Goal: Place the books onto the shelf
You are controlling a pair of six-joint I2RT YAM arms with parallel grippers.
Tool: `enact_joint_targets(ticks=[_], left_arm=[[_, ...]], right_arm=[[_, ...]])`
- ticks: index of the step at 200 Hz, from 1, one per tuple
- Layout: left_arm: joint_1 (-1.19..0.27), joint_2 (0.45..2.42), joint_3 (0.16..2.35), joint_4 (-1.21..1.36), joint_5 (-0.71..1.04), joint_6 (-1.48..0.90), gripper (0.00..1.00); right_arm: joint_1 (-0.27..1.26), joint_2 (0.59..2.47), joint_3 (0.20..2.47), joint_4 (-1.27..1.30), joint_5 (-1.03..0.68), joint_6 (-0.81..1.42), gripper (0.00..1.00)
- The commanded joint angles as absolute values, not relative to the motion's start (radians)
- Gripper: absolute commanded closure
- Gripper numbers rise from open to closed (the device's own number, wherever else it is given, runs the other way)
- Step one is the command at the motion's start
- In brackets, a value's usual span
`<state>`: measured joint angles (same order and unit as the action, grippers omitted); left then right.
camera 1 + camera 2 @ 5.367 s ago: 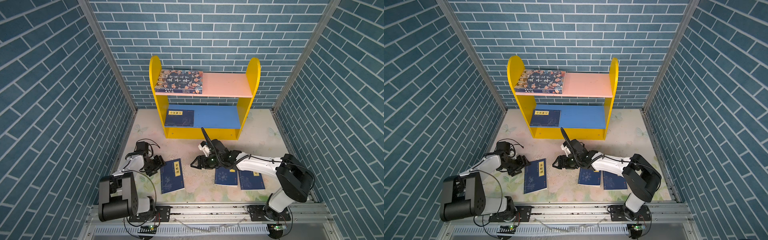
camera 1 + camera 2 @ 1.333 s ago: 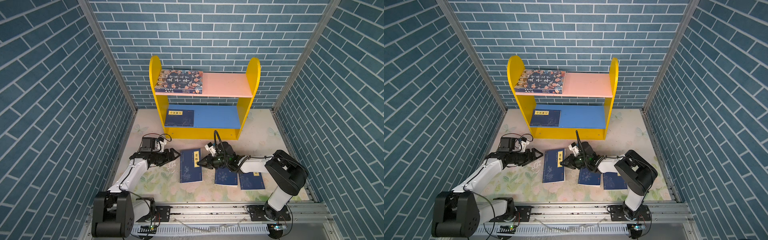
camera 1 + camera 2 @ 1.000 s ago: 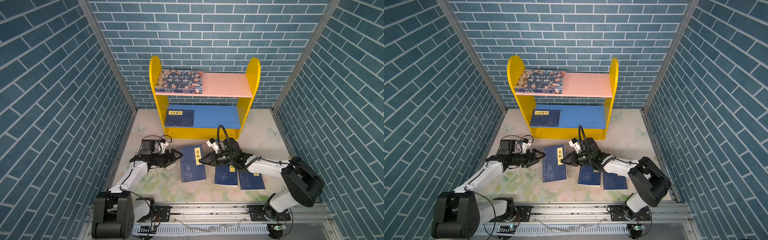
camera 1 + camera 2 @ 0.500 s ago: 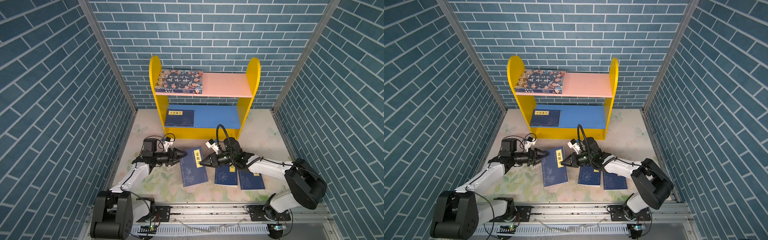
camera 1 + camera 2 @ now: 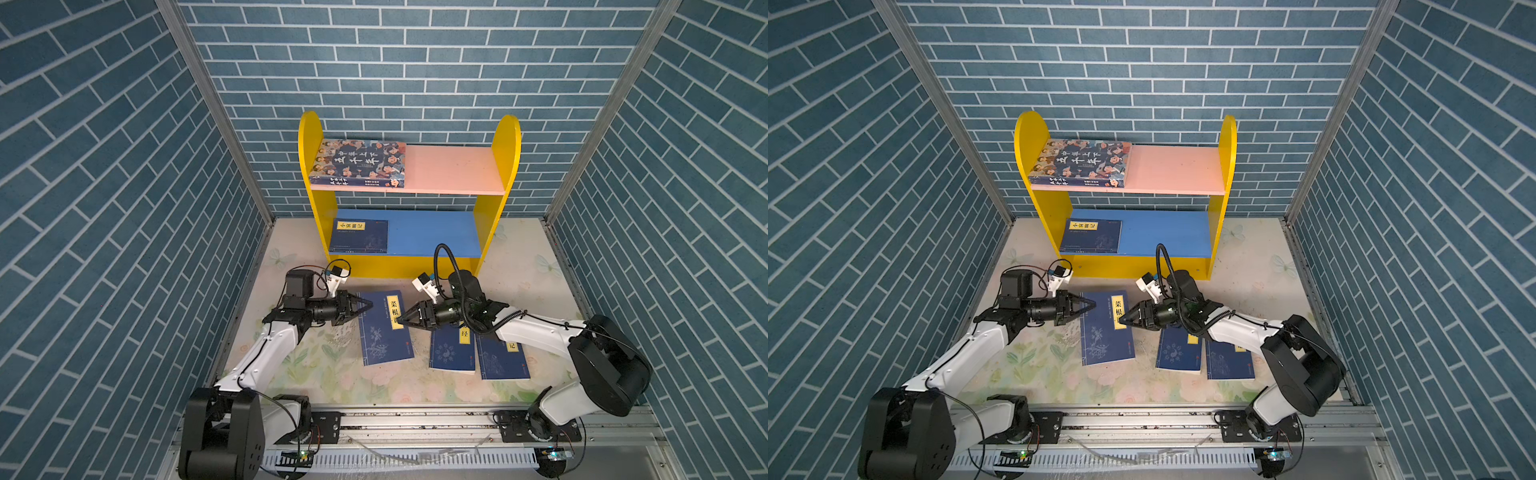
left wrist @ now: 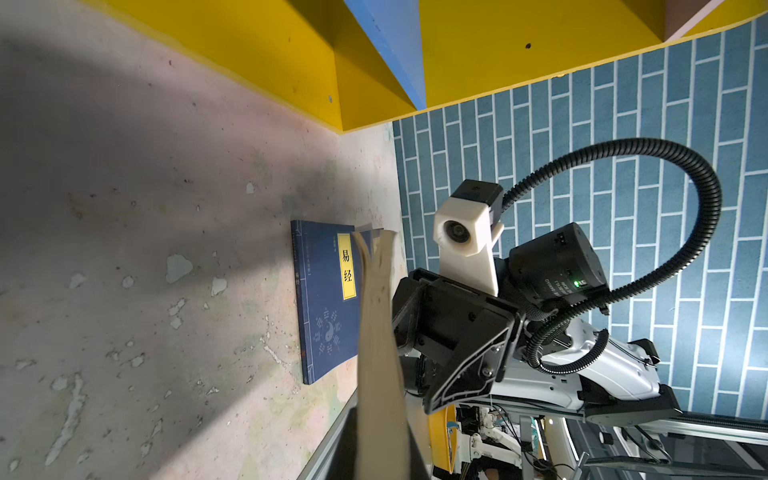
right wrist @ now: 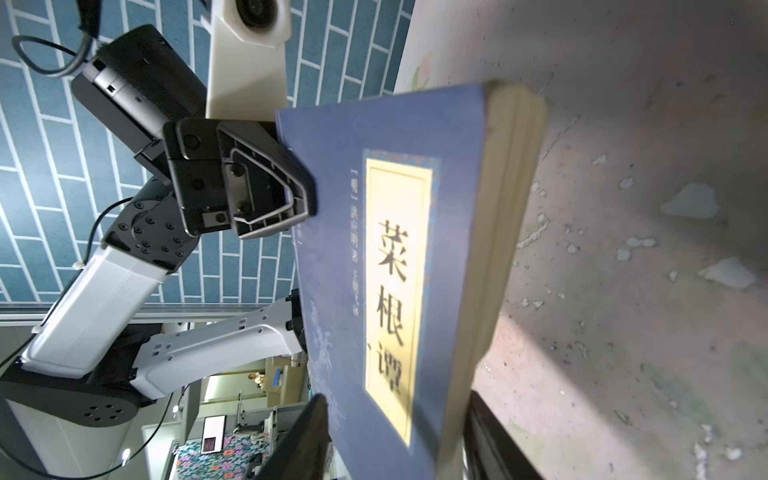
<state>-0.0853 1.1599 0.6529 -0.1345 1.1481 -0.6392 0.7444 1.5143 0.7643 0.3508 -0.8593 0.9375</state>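
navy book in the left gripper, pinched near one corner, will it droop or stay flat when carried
The navy book likely droops: the left gripper pinches near one corner only. Its pages fan apart, so it is probably floppy.

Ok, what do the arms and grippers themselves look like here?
The left arm and right arm have white link shells with black joint housings. The left gripper and right gripper are black, with tapered, open-framed fingers. Each wrist carries a white camera mount; a black corrugated cable loops over the right one.

White-shelled arms (image 5: 266,353), black joints (image 5: 609,374), black triangular jaws, one ribbed black cable (image 6: 644,146).
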Motion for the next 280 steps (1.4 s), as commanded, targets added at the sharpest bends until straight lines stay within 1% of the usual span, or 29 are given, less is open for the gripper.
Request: enact_joint_targets(ticks=[1, 22, 37, 57, 71, 101, 113, 136, 174, 212, 233, 256, 280], left_arm=[[-0.09, 1.173, 0.755, -0.205, 1.136, -0.552, 1.0], [-0.09, 1.191, 0.845, -0.287, 1.113, -0.463, 1.0], [-0.091, 1.201, 0.893, -0.29, 1.072, -0.458, 1.0], [-0.091, 1.211, 0.911, -0.212, 1.023, -0.533, 1.0], [-0.091, 1.219, 0.907, -0.159, 0.989, -0.596, 1.0], [-0.086, 1.238, 0.875, -0.015, 0.943, -0.771, 1.0], [-0.082, 1.245, 0.851, 0.071, 0.934, -0.865, 1.0], [-0.075, 1.266, 0.834, 0.197, 0.941, -0.984, 1.0], [-0.074, 1.277, 0.856, 0.253, 0.941, -1.022, 1.0], [-0.074, 1.275, 0.845, 0.294, 0.934, -1.052, 1.0], [-0.074, 1.275, 0.82, 0.358, 0.922, -1.096, 1.0], [-0.074, 1.269, 0.812, 0.363, 0.92, -1.132, 1.0], [-0.074, 1.255, 0.799, 0.382, 0.917, -1.149, 1.0]], right_arm=[[0.708, 1.438, 0.736, 0.365, -0.782, 0.933, 0.35], [0.699, 1.347, 0.694, 0.368, -0.739, 0.936, 0.34], [0.698, 1.285, 0.667, 0.376, -0.724, 0.942, 0.33], [0.699, 1.206, 0.617, 0.411, -0.682, 0.967, 0.28], [0.701, 1.165, 0.575, 0.49, -0.661, 1.016, 0.25], [0.706, 1.155, 0.505, 0.686, -0.655, 1.123, 0.19], [0.717, 1.173, 0.497, 0.73, -0.65, 1.148, 0.16], [0.755, 1.245, 0.503, 0.826, -0.644, 1.185, 0.16], [0.83, 1.389, 0.533, 1.019, -0.6, 1.243, 0.16], [0.855, 1.505, 0.556, 1.197, -0.546, 1.297, 0.17], [0.862, 1.572, 0.594, 1.262, -0.546, 1.322, 0.17], [0.862, 1.626, 0.616, 1.335, -0.53, 1.349, 0.18], [0.861, 1.656, 0.638, 1.331, -0.517, 1.351, 0.21]])
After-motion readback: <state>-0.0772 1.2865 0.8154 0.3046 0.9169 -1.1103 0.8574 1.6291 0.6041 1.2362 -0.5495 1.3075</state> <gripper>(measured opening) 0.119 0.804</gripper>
